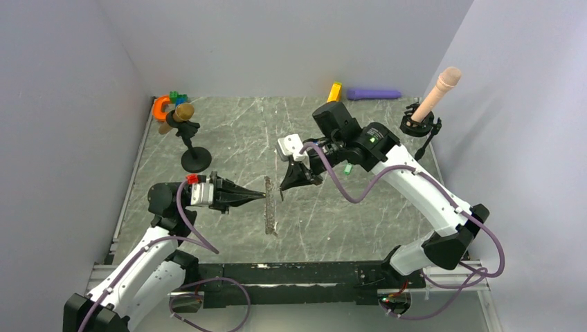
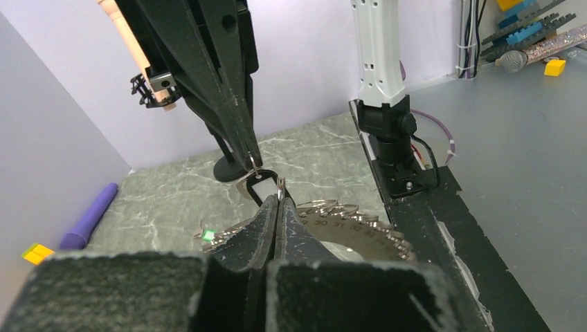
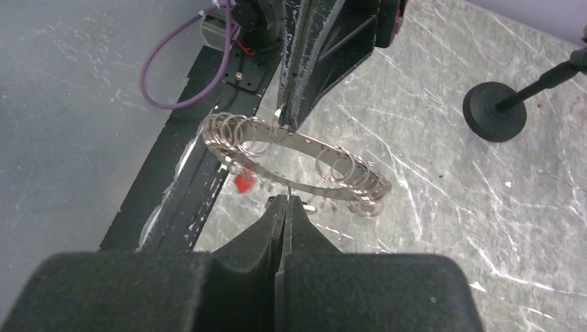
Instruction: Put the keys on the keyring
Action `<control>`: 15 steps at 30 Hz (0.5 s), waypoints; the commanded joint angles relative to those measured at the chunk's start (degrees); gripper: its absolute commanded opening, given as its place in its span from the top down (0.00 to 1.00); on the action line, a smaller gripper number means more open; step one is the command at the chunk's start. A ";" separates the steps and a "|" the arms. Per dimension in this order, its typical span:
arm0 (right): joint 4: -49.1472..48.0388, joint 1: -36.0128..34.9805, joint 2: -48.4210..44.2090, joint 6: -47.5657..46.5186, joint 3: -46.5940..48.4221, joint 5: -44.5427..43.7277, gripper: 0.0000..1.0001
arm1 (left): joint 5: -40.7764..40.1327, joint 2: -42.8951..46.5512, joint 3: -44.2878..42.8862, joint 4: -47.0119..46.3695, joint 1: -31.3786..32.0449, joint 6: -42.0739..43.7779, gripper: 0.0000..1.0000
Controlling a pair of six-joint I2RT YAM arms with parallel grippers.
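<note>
The keyring (image 1: 269, 216) is a grey numbered band with several small wire rings along its rim, held edge-up above mid-table. My left gripper (image 1: 266, 196) is shut on one of those small rings (image 2: 281, 185); the band (image 2: 367, 234) lies just behind its tips. A green key (image 2: 207, 234) lies on the table and a red key (image 3: 242, 181) hangs from the keyring (image 3: 304, 149). My right gripper (image 1: 282, 188) is shut on the black-rimmed key (image 2: 261, 185), its tips a little short of the left gripper's tips. In the right wrist view that key shows only as a thin sliver between the fingers (image 3: 273, 214).
A black microphone stand (image 1: 196, 160) stands at the back left beside an orange horseshoe piece (image 1: 160, 107). A yellow block (image 1: 334, 91) and a purple cylinder (image 1: 374, 93) lie along the back wall. A holder with a peach rod (image 1: 432, 104) is at the back right.
</note>
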State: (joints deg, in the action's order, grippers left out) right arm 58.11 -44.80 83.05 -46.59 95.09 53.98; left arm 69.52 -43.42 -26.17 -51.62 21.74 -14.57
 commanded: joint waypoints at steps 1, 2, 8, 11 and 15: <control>-1.63 -1.42 0.21 -0.76 2.48 -0.60 1.00 | -1.89 1.90 -1.52 4.19 0.15 3.53 1.00; -1.85 -1.43 0.12 -0.67 2.33 -0.64 1.00 | -2.04 1.93 -1.56 4.91 0.15 3.84 1.00; -2.72 -2.08 0.09 0.67 2.23 -0.10 1.00 | -2.56 0.89 -2.05 4.69 0.24 3.45 1.00; -3.15 -2.39 0.17 1.03 2.23 -0.51 1.00 | -2.61 0.56 -2.51 5.81 0.36 3.95 1.00; -3.78 -2.81 0.28 1.32 1.73 -0.95 1.00 | -3.05 0.58 -2.91 7.30 0.71 4.70 1.00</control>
State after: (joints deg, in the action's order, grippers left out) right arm 56.66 -46.98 83.26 -46.09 95.42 53.76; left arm 67.59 -43.09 -26.17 -44.21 21.96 -11.64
